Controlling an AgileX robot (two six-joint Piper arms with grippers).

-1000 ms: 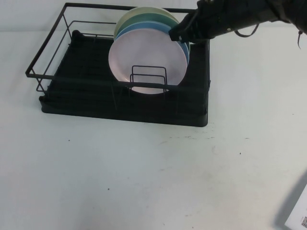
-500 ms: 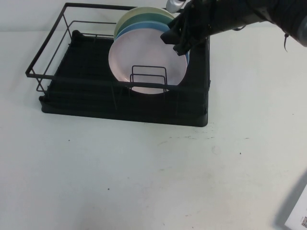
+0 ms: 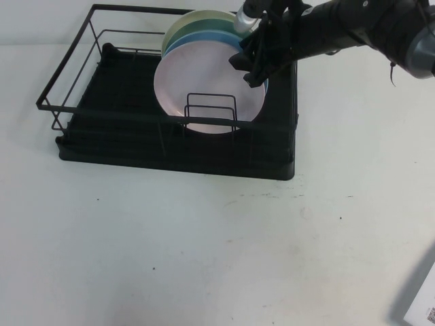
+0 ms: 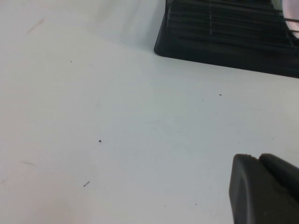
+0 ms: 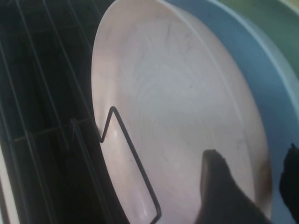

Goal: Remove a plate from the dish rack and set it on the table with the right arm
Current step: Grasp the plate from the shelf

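Since a second ago, my right gripper (image 3: 253, 66) has shifted slightly at the plate (image 3: 204, 85), fingers apart astride its upper rim; plate upright in the dish rack (image 3: 75, 102). Left gripper (image 4: 264, 191) over table (image 4: 117, 116), aperture indeterminable.

The rack (image 3: 170, 129) sits at the far side of the table (image 3: 204, 251), left of centre. Four plates stand on edge in its right half: the plate (image 3: 204, 85) in front, behind the dividers (image 3: 211, 112), a second plate (image 3: 204, 39) behind it, a third (image 3: 197, 20) behind that, a fourth rearmost. The right gripper (image 3: 251, 64) is at the front plate's upper right rim, one finger on either side of it. The left gripper (image 4: 264, 186) hangs over bare table near the rack.
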